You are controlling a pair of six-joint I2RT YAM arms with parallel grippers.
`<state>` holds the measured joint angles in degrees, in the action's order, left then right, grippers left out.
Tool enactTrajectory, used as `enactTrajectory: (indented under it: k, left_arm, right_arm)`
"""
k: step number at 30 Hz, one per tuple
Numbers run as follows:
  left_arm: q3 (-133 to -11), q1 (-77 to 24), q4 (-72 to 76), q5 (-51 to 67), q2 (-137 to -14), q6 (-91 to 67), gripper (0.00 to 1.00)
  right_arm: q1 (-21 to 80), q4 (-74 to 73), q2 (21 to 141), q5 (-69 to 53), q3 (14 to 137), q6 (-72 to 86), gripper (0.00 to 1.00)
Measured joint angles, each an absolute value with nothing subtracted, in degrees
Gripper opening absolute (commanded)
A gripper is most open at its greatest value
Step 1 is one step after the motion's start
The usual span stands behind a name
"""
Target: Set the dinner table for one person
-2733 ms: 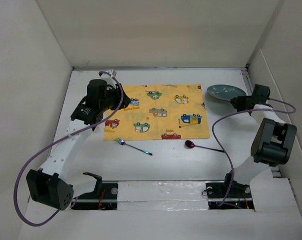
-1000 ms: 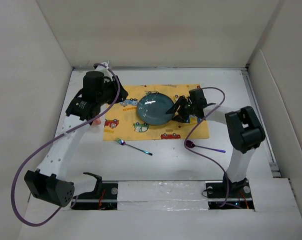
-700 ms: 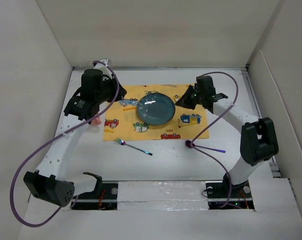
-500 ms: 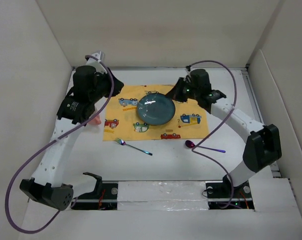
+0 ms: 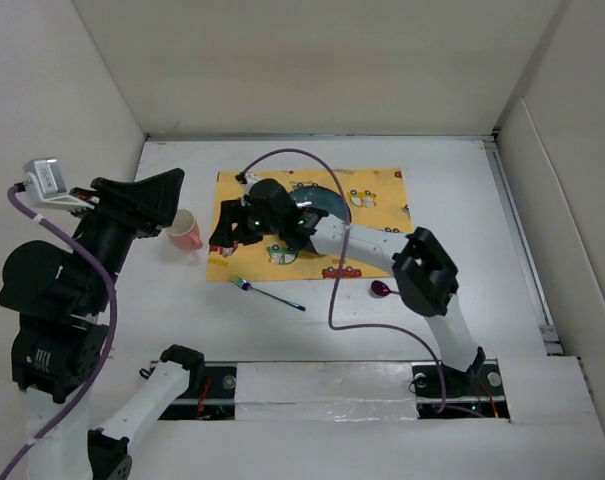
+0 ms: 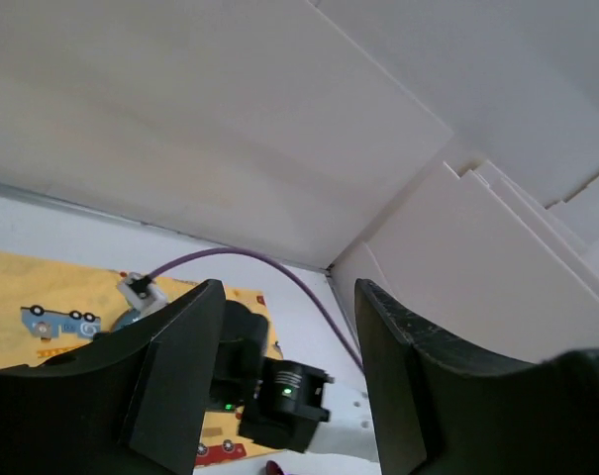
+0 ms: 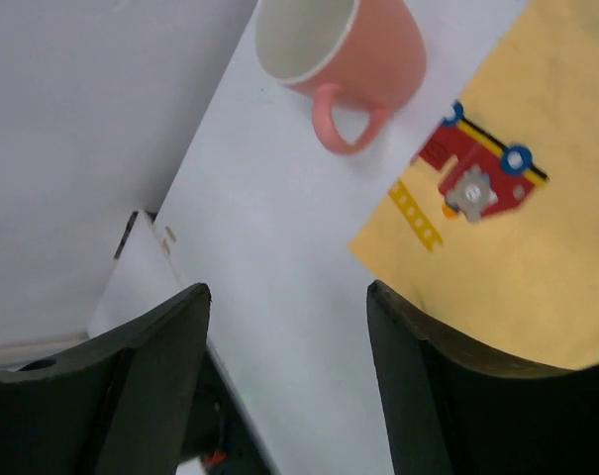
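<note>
This looks like a robotics lab test cell. The dinner table point(image 5: 462, 200) is a bare matte white work surface, boxed in by plain off-white panels: a far wall point(image 5: 322, 70), a left wall point(image 5: 42, 100) and a right wall point(image 5: 582, 150). The left arm point(image 5: 57, 300) and the right arm point(image 5: 422, 270) rise from a mounting rail point(image 5: 322, 388) at the near edge, trailing a purple cable point(image 5: 332, 300). The only homely things are a yellow cloth point(image 5: 377, 195) printed with vehicles, a pink cup point(image 5: 185, 231), a teal plate, a fork and a spoon.
</note>
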<state>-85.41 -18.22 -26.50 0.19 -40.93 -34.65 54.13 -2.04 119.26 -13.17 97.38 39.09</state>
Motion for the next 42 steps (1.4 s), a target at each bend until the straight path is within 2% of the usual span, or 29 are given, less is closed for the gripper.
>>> enactTrajectory:
  k: [10, 15, 20, 25, 26, 27, 28, 29, 30, 33, 38, 42]
  left_arm:
    - [-86.98, -18.24, -36.71, 1.41, -40.60, -33.93, 0.52]
    - [-85.10, -18.24, -40.69, 2.61, -39.92, -33.28, 0.52]
    - [-85.08, -18.24, -42.81, 3.03, -39.94, -32.14, 0.52]
    - [-85.10, -18.22, -44.95, 2.87, -39.97, -30.83, 0.52]
    - [-85.10, -18.26, -45.28, 2.70, -39.97, -30.59, 0.52]
    - [-85.10, -18.26, -45.98, 2.46, -39.97, -30.20, 0.52]
    - [-85.10, -18.28, -46.00, 2.46, -39.97, -30.20, 0.52]
    - [-85.10, -18.37, -46.22, 2.26, -39.97, -30.02, 0.52]
    - [-85.10, -18.57, -46.28, 2.15, -39.97, -29.89, 0.52]
    - [-85.10, -18.79, -46.44, 1.61, -39.97, -29.63, 0.52]
    - [-85.10, -18.79, -46.52, 0.08, -39.99, -29.39, 0.52]
    - [-85.10, -18.79, -46.50, -1.85, -39.97, -29.43, 0.53]
  right_arm:
    - [59.13, -13.61, 145.43, -6.90, 133.12, 32.82, 0.79]
    - [60.84, -16.40, 149.67, -1.61, 137.10, 30.44, 0.76]
    - [61.12, -15.00, 151.89, 2.68, 139.20, 28.75, 0.61]
    - [61.21, -11.99, 155.37, 6.13, 144.07, 28.21, 0.63]
    - [61.21, -11.57, 155.96, 6.44, 144.99, 28.05, 0.62]
    - [61.23, -11.18, 156.35, 6.63, 145.51, 27.90, 0.42]
    - [61.23, -10.85, 156.75, 6.94, 145.91, 27.79, 0.31]
    - [61.23, -10.72, 156.79, 7.09, 145.84, 27.77, 0.31]
    - [61.23, -10.24, 156.79, 7.77, 145.71, 27.11, 0.17]
    - [61.39, -8.21, 156.66, 9.63, 145.21, 26.83, 0.00]
    - [61.10, -6.37, 155.00, 10.31, 142.02, 27.20, 0.00]
    - [60.42, -5.19, 148.97, 9.98, 135.11, 30.09, 0.00]
